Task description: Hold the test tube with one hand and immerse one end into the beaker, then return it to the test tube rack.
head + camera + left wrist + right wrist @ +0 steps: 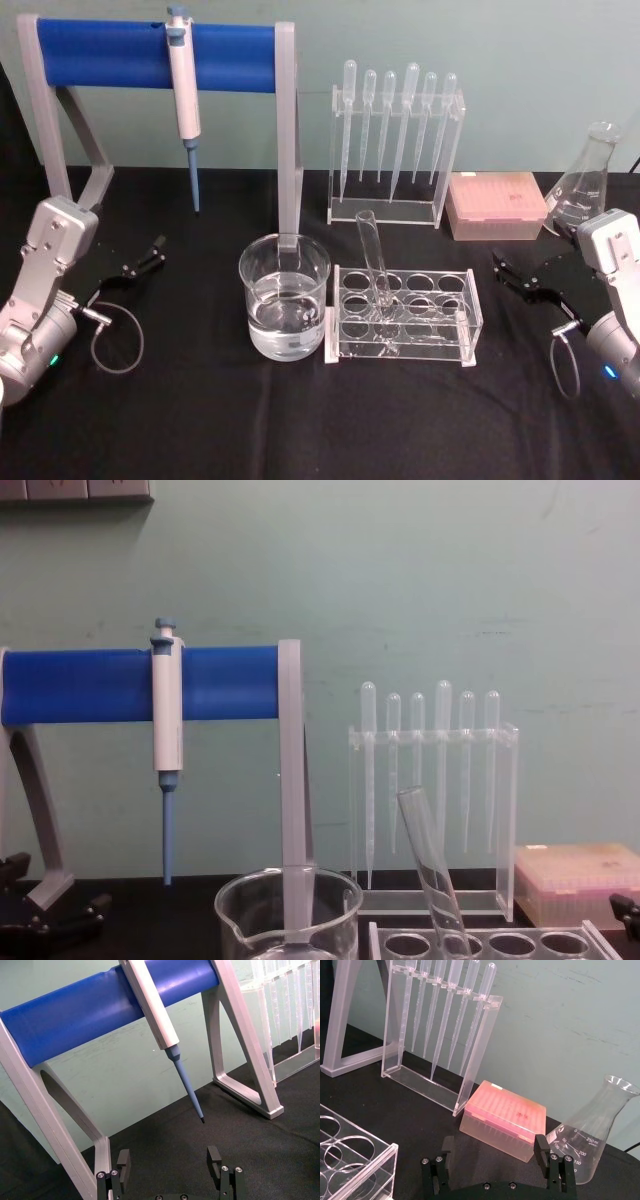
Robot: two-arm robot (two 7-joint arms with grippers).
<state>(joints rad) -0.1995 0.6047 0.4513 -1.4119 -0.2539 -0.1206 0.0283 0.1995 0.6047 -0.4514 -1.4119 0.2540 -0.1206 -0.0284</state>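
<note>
Fingers point(214, 1156) of left gripper point(169, 1160) and right gripper point(492, 1146) stand spread, empty; the test tube point(374, 262) leans in its rack point(455, 345), just beside the beaker point(285, 295). The flask point(592, 1130) reads "250 ml"; lower marks seemingly 100, 150, 200.

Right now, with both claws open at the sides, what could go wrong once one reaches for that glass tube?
1. The test tube leans at a tilt in the rack, so a gripper closing squarely might knock it or grip it askew. The left gripper and right gripper are open and apart from it.
2. The beaker holds water and stands close beside the rack, so a sideways swing could bump it and spill.
</note>
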